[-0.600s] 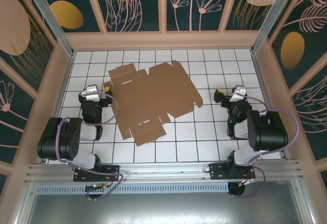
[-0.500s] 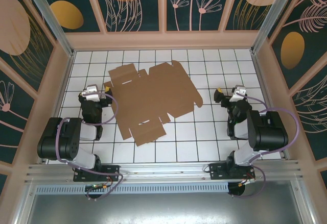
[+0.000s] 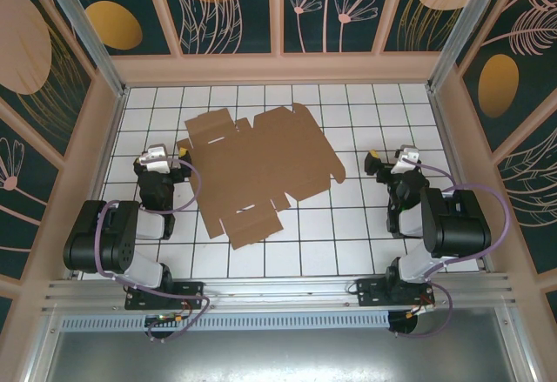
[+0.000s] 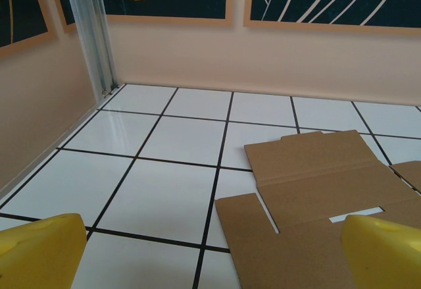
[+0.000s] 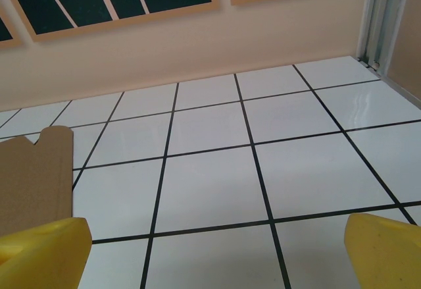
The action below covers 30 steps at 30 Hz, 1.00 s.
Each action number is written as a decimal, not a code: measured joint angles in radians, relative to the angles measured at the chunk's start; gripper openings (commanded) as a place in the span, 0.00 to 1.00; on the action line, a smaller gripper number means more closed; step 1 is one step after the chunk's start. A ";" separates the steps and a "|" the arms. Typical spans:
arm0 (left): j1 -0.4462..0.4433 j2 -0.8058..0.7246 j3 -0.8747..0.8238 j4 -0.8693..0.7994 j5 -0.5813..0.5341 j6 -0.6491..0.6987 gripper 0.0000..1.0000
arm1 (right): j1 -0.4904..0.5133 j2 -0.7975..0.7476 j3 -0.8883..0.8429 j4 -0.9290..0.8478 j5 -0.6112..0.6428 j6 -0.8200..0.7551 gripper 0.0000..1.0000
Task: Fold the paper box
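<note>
The paper box (image 3: 258, 166) lies flat and unfolded on the white tiled table, a brown die-cut cardboard sheet with flaps and slots. My left gripper (image 3: 167, 159) rests just left of the sheet's left edge, open with nothing between its yellow fingers (image 4: 39, 253); the left wrist view has the paper box (image 4: 316, 183) ahead and to the right. My right gripper (image 3: 383, 161) sits to the right of the sheet, a short gap away, open and empty. In the right wrist view a corner of the paper box (image 5: 29, 170) lies at the left, beyond the yellow fingertips (image 5: 385, 249).
Beige walls (image 3: 278, 69) ring the tiled table (image 3: 348, 234) on three sides, with metal posts (image 4: 99, 39) in the back corners. Bare tiles lie in front of the sheet and around the right arm (image 3: 448, 221).
</note>
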<state>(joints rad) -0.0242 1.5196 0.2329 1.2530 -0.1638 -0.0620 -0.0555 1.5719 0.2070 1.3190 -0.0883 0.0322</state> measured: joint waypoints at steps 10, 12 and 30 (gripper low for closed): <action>0.000 0.000 0.000 0.000 0.000 0.000 0.99 | -0.003 0.000 0.000 0.000 -0.011 0.000 0.99; 0.000 0.000 0.000 0.000 0.000 0.000 0.99 | -0.003 0.000 0.000 0.000 -0.012 0.000 0.99; -0.165 -0.434 0.239 -0.446 -0.051 -0.069 0.99 | 0.460 -0.455 0.172 -0.346 0.222 -0.149 0.99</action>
<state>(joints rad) -0.1894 1.0859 0.4717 0.8070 -0.2146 -0.1314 0.4049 1.1172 0.3786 0.9733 0.1333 -0.1169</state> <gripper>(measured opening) 0.988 0.991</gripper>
